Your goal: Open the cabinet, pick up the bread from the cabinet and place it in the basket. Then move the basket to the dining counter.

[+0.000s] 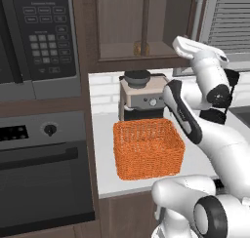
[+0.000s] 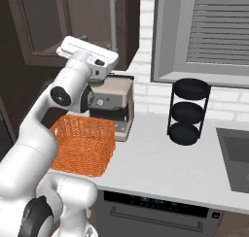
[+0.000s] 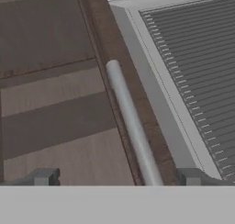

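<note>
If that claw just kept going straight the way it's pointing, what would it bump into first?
Most likely the cabinet's grey bar handle. In the hand view it runs between the two fingertips of the open gripper, with the cabinet door right behind it. How far off the bar is, I can't tell.

Basket (image 1: 149, 149) bright orange weave; cabinet (image 1: 122, 22) dark brown; handle (image 3: 131, 122) grey; bread (image 1: 141, 48) golden-brown.

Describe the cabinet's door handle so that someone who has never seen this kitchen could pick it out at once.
Start at the dark brown wall cabinet above the coffee machine, right of the black microwave. Along the glass-panelled door's right edge, beside the shuttered window, runs the handle. It is a long, plain grey vertical bar, the one pale round rod against dark wood, and the open gripper straddles it.
</note>
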